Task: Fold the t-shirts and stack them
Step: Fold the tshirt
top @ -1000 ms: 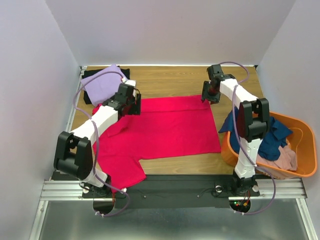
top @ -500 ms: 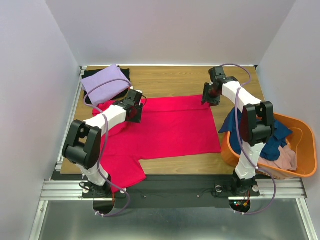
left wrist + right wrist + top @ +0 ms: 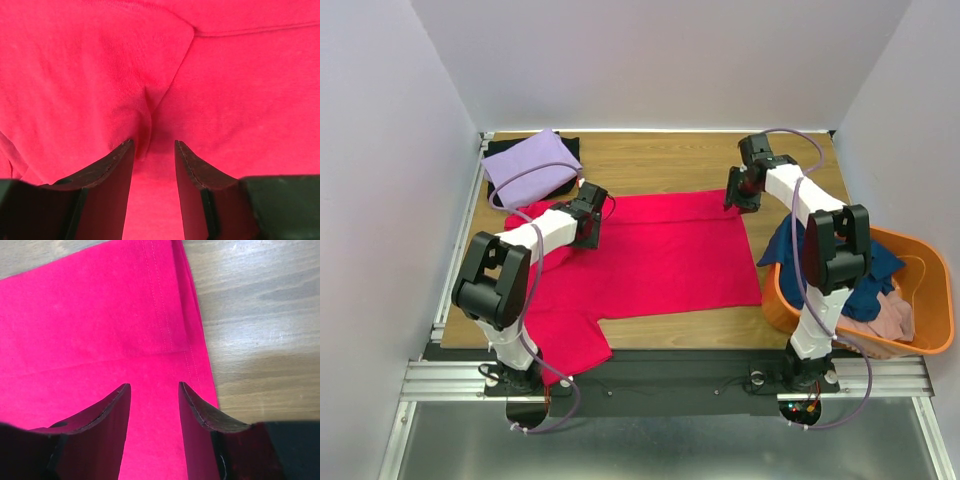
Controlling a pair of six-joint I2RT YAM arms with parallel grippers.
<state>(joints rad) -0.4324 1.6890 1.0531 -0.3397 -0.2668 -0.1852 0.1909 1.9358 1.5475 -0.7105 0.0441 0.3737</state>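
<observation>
A crimson-pink t-shirt (image 3: 660,255) lies spread across the middle of the table, one sleeve hanging toward the near edge. My left gripper (image 3: 587,222) is open, its jaws low over the shirt's far left part. In the left wrist view (image 3: 154,142) a small ridge of cloth (image 3: 145,120) rises between the fingertips. My right gripper (image 3: 734,196) is open over the shirt's far right corner. The right wrist view (image 3: 154,385) shows its jaws astride the stitched hem (image 3: 170,315), beside bare wood.
A folded lavender shirt (image 3: 525,165) lies on a black shirt (image 3: 500,148) at the far left corner. An orange tub (image 3: 932,335) at the right holds navy blue (image 3: 868,262) and dusty pink (image 3: 892,315) shirts. White walls enclose the table.
My left gripper has moved down and a little nearer, onto the shirt's far left part, with the arm's elbow swinging right. The right gripper has barely moved.
</observation>
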